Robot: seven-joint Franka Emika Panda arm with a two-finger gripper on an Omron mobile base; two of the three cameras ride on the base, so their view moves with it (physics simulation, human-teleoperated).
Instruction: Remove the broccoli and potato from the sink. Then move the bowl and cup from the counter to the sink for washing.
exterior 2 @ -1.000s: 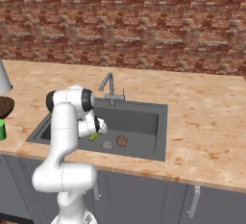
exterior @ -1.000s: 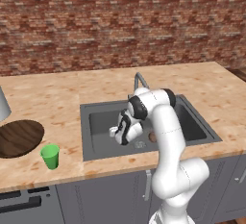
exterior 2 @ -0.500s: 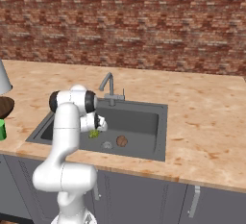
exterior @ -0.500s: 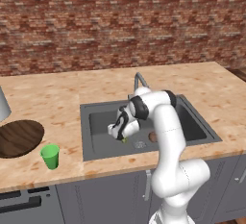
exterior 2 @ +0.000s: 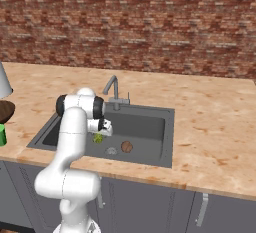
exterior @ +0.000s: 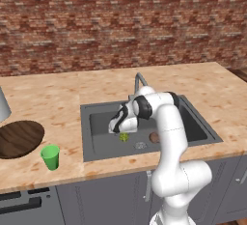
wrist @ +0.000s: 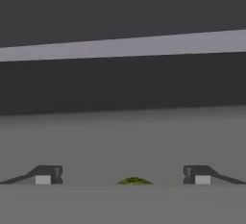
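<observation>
The dark grey sink (exterior: 99, 118) (exterior 2: 150, 119) holds the small yellow-green broccoli (exterior: 124, 136) (exterior 2: 97, 138) on its floor, with the brown potato (exterior: 154, 137) (exterior 2: 127, 147) to its right. My gripper (exterior: 117, 128) (exterior 2: 104, 129) (wrist: 123, 176) reaches down into the basin just above the broccoli. Its fingers stand wide open, and in the hand view the broccoli's top (wrist: 134, 181) peeks up between them. The dark wooden bowl (exterior: 18, 138) and the green cup (exterior: 50, 157) stand on the beige counter (exterior: 58, 98) left of the sink.
A grey faucet (exterior: 139, 80) (exterior 2: 112, 88) rises behind the basin, and a small round drain (exterior: 140, 146) (exterior 2: 111, 151) lies near the potato. A pale grey vessel (exterior: 3, 104) stands at the counter's far left. A brick wall backs the counter.
The hand has risen slightly above the broccoli. The jaws have stayed wide open. The broccoli and potato lie where they were.
</observation>
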